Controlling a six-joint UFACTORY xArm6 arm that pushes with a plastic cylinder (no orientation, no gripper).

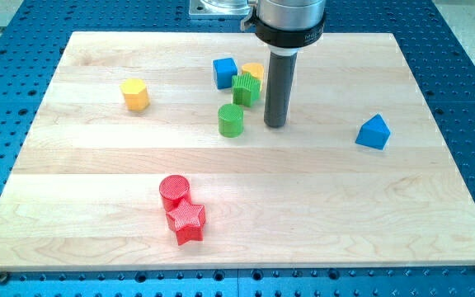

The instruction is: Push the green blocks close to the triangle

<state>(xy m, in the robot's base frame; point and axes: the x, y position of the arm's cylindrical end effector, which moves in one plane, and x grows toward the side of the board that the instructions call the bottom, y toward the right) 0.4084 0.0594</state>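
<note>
A green cylinder (231, 120) and a green star-like block (246, 89) sit near the board's upper middle. The blue triangle (373, 132) lies alone at the view's right. My tip (275, 124) stands on the board just right of the green cylinder, a small gap between them, and below right of the green star-like block. The triangle is well to the right of my tip.
A blue cube (225, 72) and a yellow block (253, 73) sit just above the green star-like block. A yellow hexagonal block (135, 94) is at the upper left. A red cylinder (174, 190) and red star (186, 219) sit at the lower middle. The wooden board (72, 165) lies on a blue perforated table.
</note>
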